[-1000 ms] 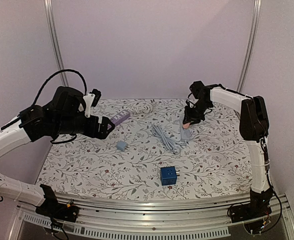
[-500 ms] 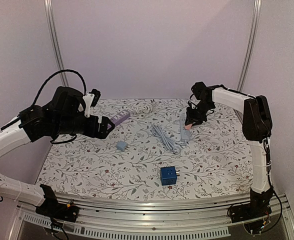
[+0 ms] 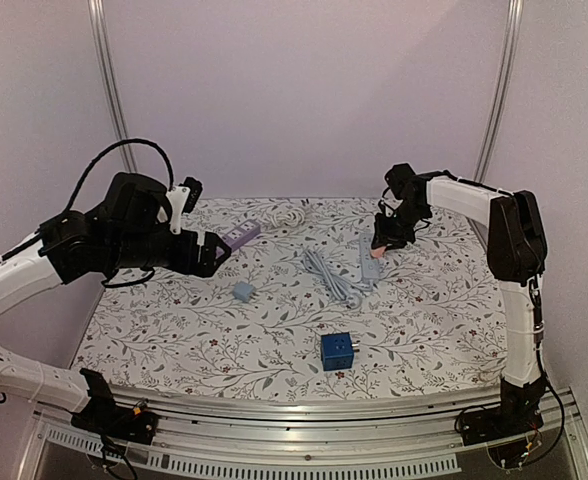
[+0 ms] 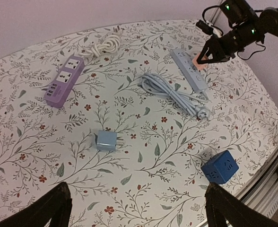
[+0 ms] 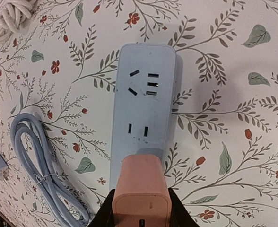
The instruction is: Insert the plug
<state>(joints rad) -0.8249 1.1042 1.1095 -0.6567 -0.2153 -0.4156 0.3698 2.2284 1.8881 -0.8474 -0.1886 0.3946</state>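
A salmon-pink plug point(image 5: 141, 194) is held just above the near part of the pale blue power strip point(image 5: 141, 113). My right gripper point(image 5: 141, 210) is shut on the plug's sides. The strip's two-slot socket shows just beyond the plug; the plug's prongs are hidden underneath. From above, the plug point(image 3: 375, 252) hangs over the strip point(image 3: 370, 264) at the back right. My left gripper point(image 3: 214, 253) hovers high over the left of the table. Its fingers point(image 4: 49, 208) are spread wide and hold nothing.
The strip's coiled grey-blue cable point(image 4: 169, 90) lies left of it. A purple power strip point(image 4: 65, 80) with a white cord point(image 4: 106, 44) lies at the back left. A small light-blue adapter point(image 4: 106, 140) sits mid-table, and a blue cube socket point(image 4: 219, 167) sits near the front edge.
My right gripper has shifted slightly right with the plug, staying over the blue strip. The left arm has not moved.
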